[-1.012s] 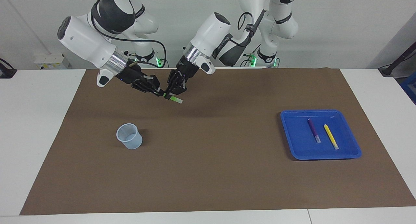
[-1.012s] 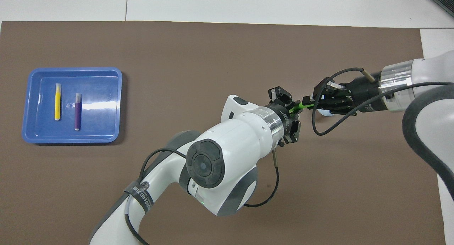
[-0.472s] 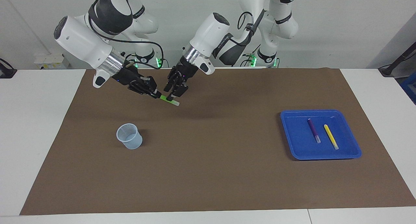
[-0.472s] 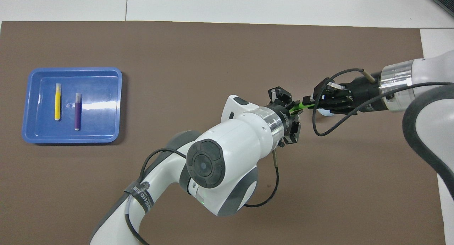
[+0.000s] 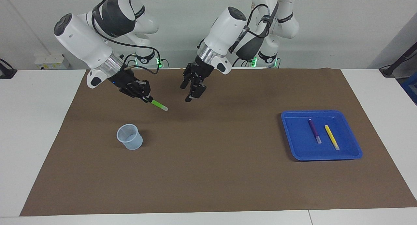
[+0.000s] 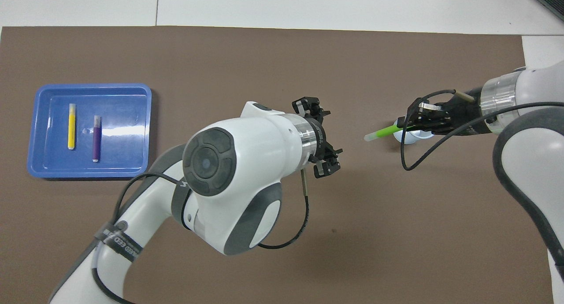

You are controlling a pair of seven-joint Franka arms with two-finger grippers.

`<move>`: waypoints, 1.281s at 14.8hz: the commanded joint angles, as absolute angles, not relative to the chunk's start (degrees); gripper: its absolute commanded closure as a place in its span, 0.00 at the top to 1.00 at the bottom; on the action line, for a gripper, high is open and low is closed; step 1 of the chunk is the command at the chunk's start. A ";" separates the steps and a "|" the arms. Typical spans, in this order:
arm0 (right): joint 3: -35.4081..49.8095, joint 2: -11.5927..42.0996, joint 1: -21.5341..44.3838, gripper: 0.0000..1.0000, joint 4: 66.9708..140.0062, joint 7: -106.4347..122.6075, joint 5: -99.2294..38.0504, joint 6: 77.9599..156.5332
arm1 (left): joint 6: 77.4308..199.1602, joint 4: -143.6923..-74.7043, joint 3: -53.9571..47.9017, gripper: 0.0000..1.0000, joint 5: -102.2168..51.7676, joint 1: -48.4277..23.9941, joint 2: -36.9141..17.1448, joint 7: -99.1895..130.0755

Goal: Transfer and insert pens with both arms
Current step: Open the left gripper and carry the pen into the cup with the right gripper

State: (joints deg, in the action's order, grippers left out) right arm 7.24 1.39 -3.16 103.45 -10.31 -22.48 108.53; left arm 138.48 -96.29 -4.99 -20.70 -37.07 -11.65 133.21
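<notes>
My right gripper is shut on the green pen and holds it in the air, tilted, pale cap end pointing down toward the table's middle. The pen also shows in the overhead view, sticking out of the right gripper. My left gripper is open and empty, apart from the pen, over the bare mat; it also shows in the overhead view. The purple pen and the yellow pen lie side by side in the blue tray.
A pale translucent cup stands upright on the brown mat, farther from the robots than the right gripper; in the overhead view the cup is partly covered by that gripper. The tray sits toward the left arm's end.
The left gripper has let go of the green pen and pulled back toward its own end. The right gripper has carried the pen away toward its own end.
</notes>
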 commanded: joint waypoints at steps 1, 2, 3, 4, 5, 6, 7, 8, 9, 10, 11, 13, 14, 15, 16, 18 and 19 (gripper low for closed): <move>7.65 2.37 -4.92 0.00 102.48 -4.33 -14.45 108.98 | 136.67 -97.21 -4.75 1.00 -20.74 -34.82 -10.46 132.54; 7.73 3.24 -5.62 0.00 102.39 -1.52 -11.72 109.51 | 136.67 -97.47 -4.66 1.00 -20.66 -34.46 -10.46 132.45; 7.65 3.95 -5.97 0.00 102.39 0.94 -9.51 110.73 | 136.15 -97.73 -4.57 1.00 -20.65 -33.84 -10.20 130.88; 7.65 4.74 -6.32 0.00 102.39 2.45 -7.14 111.79 | 135.10 -97.73 -4.66 1.00 -20.48 -32.62 -10.02 127.30; 7.73 5.18 -6.42 0.00 102.39 3.24 -4.51 112.14 | 134.04 -97.56 -4.66 1.00 -20.39 -31.56 -10.02 123.09; 7.65 5.53 -6.50 0.00 102.48 4.21 -2.13 113.02 | 133.25 -97.56 -4.66 1.00 -20.48 -30.25 -10.02 120.00; 7.65 5.80 -6.94 0.00 102.65 5.09 -1.15 114.25 | 132.46 -97.56 -4.66 1.00 -20.48 -29.02 -9.93 117.88; 7.73 6.76 -7.73 0.00 102.48 5.27 -1.06 115.04 | 131.15 -97.56 -4.66 1.00 -20.39 -27.70 -9.76 115.60; 7.73 7.12 -8.08 0.00 102.39 5.36 -0.88 115.57 | 129.22 -97.47 -4.66 1.00 -20.39 -26.64 -9.76 112.18; 7.73 7.55 -8.09 0.00 102.39 5.27 -0.88 116.27 | 127.55 -97.30 -4.66 1.00 -20.39 -25.41 -9.67 107.80; 7.73 7.99 -8.09 0.00 102.39 5.19 -0.79 116.71 | 126.40 -97.38 -4.66 1.00 -20.39 -24.18 -9.49 103.84; 7.73 8.79 -7.91 0.00 102.39 5.19 -0.79 118.12 | 123.50 -97.56 -4.66 1.00 -20.39 -22.25 -9.14 96.72; 7.73 9.31 -7.82 0.00 102.39 5.19 -0.79 118.91 | 122.79 -97.38 -4.66 1.00 -20.39 -20.41 -8.97 94.33; 7.73 9.66 -7.82 0.00 102.48 5.19 -0.79 119.70 | 122.70 -97.38 -4.66 1.00 -20.39 -19.52 -8.96 93.61; 7.73 10.19 -7.65 0.00 102.48 5.10 -0.79 120.05 | 123.04 -97.47 -4.66 1.00 -20.39 -19.42 -8.96 93.78; 7.65 11.16 -7.47 0.07 103.09 4.57 -0.79 121.72 | 123.66 -97.64 -4.66 1.00 -20.39 -19.25 -8.97 94.31; 7.65 11.60 -7.47 0.36 103.10 4.31 -0.79 122.16 | 123.75 -97.56 -4.66 1.00 -20.39 -19.16 -8.96 94.22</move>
